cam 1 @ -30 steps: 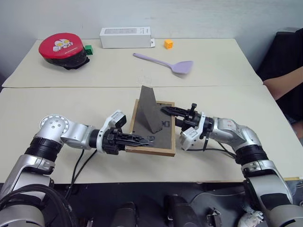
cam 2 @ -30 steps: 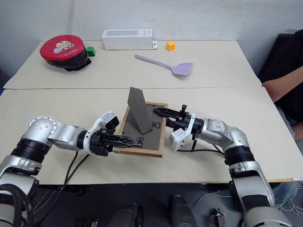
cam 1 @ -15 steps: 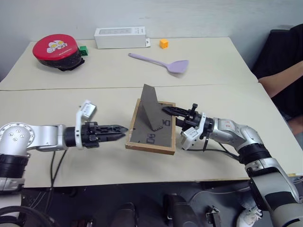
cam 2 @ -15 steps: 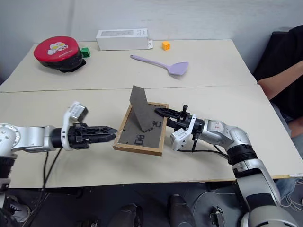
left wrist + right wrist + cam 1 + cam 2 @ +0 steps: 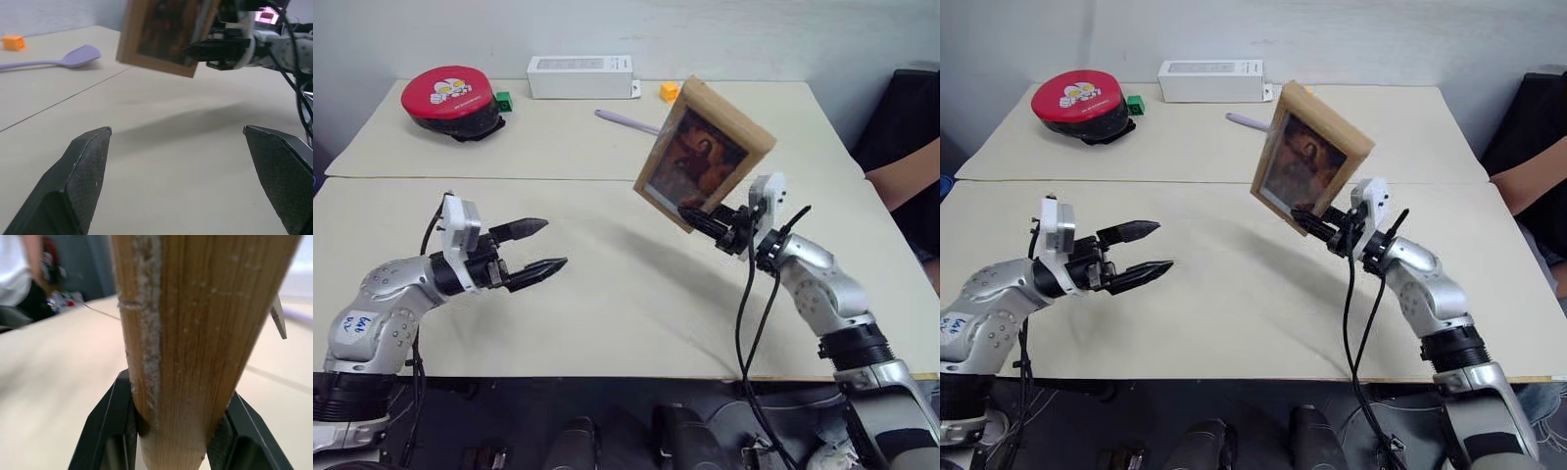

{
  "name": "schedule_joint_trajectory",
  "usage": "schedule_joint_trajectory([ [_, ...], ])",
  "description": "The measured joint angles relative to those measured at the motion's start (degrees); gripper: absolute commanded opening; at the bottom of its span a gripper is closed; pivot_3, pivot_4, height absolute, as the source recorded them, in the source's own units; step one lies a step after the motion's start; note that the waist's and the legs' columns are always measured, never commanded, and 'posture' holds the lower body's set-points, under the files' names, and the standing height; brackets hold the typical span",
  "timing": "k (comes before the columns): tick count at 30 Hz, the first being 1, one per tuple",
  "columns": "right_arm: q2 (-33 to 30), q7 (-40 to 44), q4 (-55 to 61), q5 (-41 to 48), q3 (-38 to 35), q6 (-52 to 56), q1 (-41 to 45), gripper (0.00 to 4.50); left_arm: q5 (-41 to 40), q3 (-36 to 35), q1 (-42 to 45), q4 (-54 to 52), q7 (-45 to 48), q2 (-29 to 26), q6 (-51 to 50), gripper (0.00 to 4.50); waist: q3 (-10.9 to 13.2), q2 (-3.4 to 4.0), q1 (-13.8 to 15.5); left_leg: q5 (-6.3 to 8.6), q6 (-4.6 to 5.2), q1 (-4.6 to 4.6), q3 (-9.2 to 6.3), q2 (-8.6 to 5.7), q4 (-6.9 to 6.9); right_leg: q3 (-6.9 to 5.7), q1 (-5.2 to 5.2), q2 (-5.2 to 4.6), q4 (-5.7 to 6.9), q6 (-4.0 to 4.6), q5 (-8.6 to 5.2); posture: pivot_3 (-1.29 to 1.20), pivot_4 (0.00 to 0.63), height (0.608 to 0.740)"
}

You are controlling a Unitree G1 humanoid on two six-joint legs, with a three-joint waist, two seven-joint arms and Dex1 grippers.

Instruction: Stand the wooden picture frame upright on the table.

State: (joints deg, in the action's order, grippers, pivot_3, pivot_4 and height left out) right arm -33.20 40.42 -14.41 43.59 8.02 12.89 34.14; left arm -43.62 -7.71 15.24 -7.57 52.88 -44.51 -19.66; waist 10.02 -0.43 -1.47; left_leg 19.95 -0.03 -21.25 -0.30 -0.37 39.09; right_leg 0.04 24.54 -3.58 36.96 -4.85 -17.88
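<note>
Left eye view: wooden picture frame (image 5: pixel 705 155) aloft in right pincer (image 5: pixel 697 214).

1. We see the wooden picture frame (image 5: pixel 705 152) up off the table (image 5: pixel 607 313), tilted, right of centre.
2. The left gripper (image 5: pixel 540 247) sits well apart to its left.
3. Behind, on the far section, lie a round lidded container (image 5: pixel 451 101) at left, a long box (image 5: pixel 579 76) mid-back, a spatula (image 5: pixel 626 120) and a small cube (image 5: pixel 668 91) behind the frame.

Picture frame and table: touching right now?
Apart. In the left eye view the wooden picture frame hangs tilted in the right gripper, table surface visible below it.
</note>
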Motion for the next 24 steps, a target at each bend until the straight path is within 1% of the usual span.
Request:
schedule_joint_trajectory([
  [2, 0.5, -0.5, -3.4, -1.9, -1.4, 2.6, 0.5, 1.31, 0.3, -0.1, -0.3, -1.4, 0.0, 1.6, 0.0, 4.50, 0.0, 0.00, 0.0, 0.02, 0.04, -0.06, 0.06, 0.00, -0.01, 0.03, 0.06, 0.01, 0.05, -0.01, 0.00, 0.00, 0.150, 0.740],
  [6, 2.4, 2.0, -12.2, -3.5, -3.6, 9.2, 2.9, 1.31, 1.7, -0.2, -1.6, -2.9, 1.1, 2.5, 0.3, 4.50, 0.0, 0.00, -0.3, 0.03, 0.05, -0.03, 0.17, 0.01, 0.00, 0.11, 0.08, 0.05, 0.09, -0.02, 0.01, 0.00, 0.150, 0.740],
  [11, 3.9, 8.3, -19.2, -9.1, -4.6, 6.1, 5.5, 1.30, 3.7, -0.3, -2.2, -2.9, 2.6, 3.2, 0.8, 4.50, 0.0, 0.01, -0.2, 0.03, 0.06, 0.08, 0.19, 0.01, 0.02, 0.13, 0.01, 0.06, 0.07, -0.03, 0.01, 0.00, 0.150, 0.740],
  [15, 5.2, 10.1, -21.4, -12.0, -6.1, 4.9, 6.3, 1.30, 4.6, -0.3, -2.2, -2.9, 3.2, 3.3, 0.9, 4.50, -0.1, -0.07, -0.3, 0.04, 0.06, 0.17, 0.19, 0.01, 0.03, 0.16, -0.04, 0.06, 0.09, -0.02, 0.01, 0.00, 0.150, 0.740],
  [17, 5.9, 9.9, -21.8, -12.5, -7.0, 5.7, 6.6, 2.03, 4.9, -0.4, -2.4, -2.9, 3.3, 3.3, 0.9, 4.50, -0.1, -0.12, -0.3, 0.03, 0.06, 0.20, 0.20, 0.01, 0.04, 0.17, -0.07, 0.05, 0.11, -0.02, 0.01, 0.00, 0.150, 0.740],
  [19, 6.2, 9.0, -22.6, -13.3, -7.5, 8.7, 6.4, 2.54, 5.2, -0.4, -2.8, -3.0, 3.4, 3.3, 1.0, 4.50, -0.1, -0.11, -0.2, 0.03, 0.06, 0.14, 0.18, 0.01, 0.04, 0.16, -0.02, 0.04, 0.11, -0.02, 0.01, 0.00, 0.150, 0.740],
  [21, 6.9, 9.1, -22.2, -13.4, -8.4, 8.8, 6.0, 3.23, 5.7, -0.6, -3.8, -3.0, 3.5, 3.4, 1.0, 4.50, -0.1, -0.07, -0.2, 0.03, 0.06, 0.07, 0.18, 0.01, 0.01, 0.15, 0.03, 0.04, 0.18, -0.02, 0.01, 0.00, 0.150, 0.740],
  [22, 6.9, 9.2, -21.7, -13.9, -8.5, 8.8, 6.0, 3.49, 5.8, -0.6, -4.0, -3.0, 3.5, 3.4, 1.0, 4.50, -0.1, -0.07, -0.2, 0.03, 0.06, 0.06, 0.17, 0.01, 0.02, 0.14, 0.03, 0.04, 0.18, -0.02, 0.01, 0.00, 0.150, 0.740],
  [24, 6.4, 9.9, -19.9, -14.8, -8.5, 8.9, 5.2, 4.25, 6.2, -0.7, -4.4, -3.0, 3.7, 3.4, 1.0, 4.50, -0.1, -0.07, -0.2, 0.04, 0.06, 0.06, 0.18, 0.01, 0.02, 0.14, 0.02, 0.04, 0.13, -0.03, 0.01, 0.00, 0.150, 0.740],
])
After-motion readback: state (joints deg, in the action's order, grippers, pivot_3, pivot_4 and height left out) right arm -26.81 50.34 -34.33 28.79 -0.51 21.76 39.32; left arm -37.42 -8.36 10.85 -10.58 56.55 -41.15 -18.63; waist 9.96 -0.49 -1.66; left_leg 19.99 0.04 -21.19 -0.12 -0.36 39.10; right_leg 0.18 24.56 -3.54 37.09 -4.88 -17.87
